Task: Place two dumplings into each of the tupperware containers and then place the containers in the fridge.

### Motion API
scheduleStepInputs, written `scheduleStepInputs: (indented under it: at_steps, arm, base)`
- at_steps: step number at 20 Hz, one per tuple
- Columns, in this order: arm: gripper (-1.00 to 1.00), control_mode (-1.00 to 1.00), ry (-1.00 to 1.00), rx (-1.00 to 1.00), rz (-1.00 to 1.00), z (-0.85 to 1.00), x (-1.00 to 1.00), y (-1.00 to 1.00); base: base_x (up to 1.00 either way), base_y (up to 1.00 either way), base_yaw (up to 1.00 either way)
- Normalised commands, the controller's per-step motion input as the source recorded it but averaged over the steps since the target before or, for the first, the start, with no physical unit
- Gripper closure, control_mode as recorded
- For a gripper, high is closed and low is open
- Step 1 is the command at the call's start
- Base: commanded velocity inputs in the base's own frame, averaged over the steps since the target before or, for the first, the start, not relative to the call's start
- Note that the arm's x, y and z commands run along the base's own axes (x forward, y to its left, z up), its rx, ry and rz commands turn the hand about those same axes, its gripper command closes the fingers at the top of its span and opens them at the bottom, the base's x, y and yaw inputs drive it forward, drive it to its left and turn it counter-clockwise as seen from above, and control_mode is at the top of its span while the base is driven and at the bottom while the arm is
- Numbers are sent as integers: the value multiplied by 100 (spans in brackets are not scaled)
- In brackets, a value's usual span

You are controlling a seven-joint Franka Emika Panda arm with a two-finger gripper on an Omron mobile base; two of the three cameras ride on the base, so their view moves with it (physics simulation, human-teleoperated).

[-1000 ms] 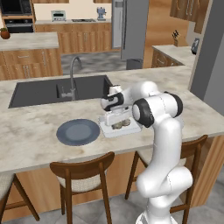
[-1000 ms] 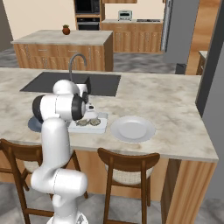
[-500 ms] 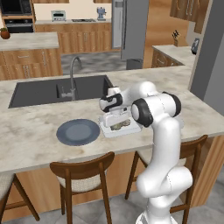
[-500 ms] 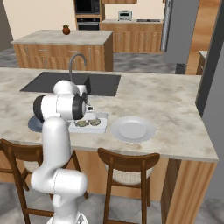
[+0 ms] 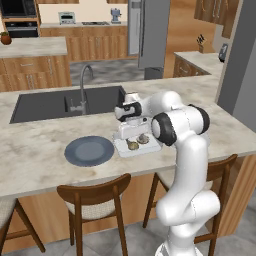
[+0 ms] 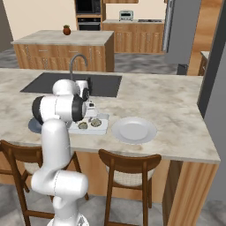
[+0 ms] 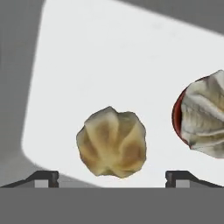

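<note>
A whitish tupperware container [image 5: 121, 147] [image 6: 102, 128] sits on the counter in front of the sink. Two tan dumplings lie in it, one [image 5: 132, 145] [image 6: 82, 126] beside the other [image 5: 143, 139] [image 6: 95, 122]. My gripper [image 5: 131, 133] [image 6: 90, 113] [image 7: 111, 178] hangs low over the container, pointing down and open. In the hand view a dumpling [image 7: 111, 142] rests on the white container floor [image 7: 109, 65] between the spread fingertips [image 7: 43, 177], touching neither. A second dumpling [image 7: 203, 116] lies at the right edge. The tall grey fridge [image 5: 147, 30] [image 6: 181, 31] stands far back.
A round blue-grey plate [image 5: 90, 151] [image 6: 32, 126] lies left of the container. A pale round plate [image 6: 133, 130] lies to its right. The dark sink [image 5: 45, 105] [image 6: 53, 83] with its faucet [image 5: 82, 87] is behind. Wooden chairs [image 5: 92, 195] stand under the counter's front edge.
The jaws have spread wider over the container and the dumpling between them lies free. The arm has hardly moved.
</note>
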Motion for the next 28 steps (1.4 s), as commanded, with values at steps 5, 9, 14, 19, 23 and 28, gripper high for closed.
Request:
scheduleStepInputs:
  at_steps: [5, 9, 14, 19, 23, 28]
  arm:
    - [-100, -100, 14, 6, -22, 32, 0, -88]
    - [-100, -100, 5, 7, -9, 2, 32, -94]
    - [-100, -100, 10, 8, -1, 0, 37, -73]
    - [-100, -100, 1, 4, 9, -15, 28, -17]
    - [-100, -100, -24, -5, 6, -44, 2, 0]
    - [-100, -100, -19, 0, -13, -29, 13, 0]
  base:
    - [0, 0, 0]
    - [0, 0, 0]
    - [0, 0, 0]
    - [0, 0, 0]
    - [0, 0, 0]
    - [0, 0, 0]
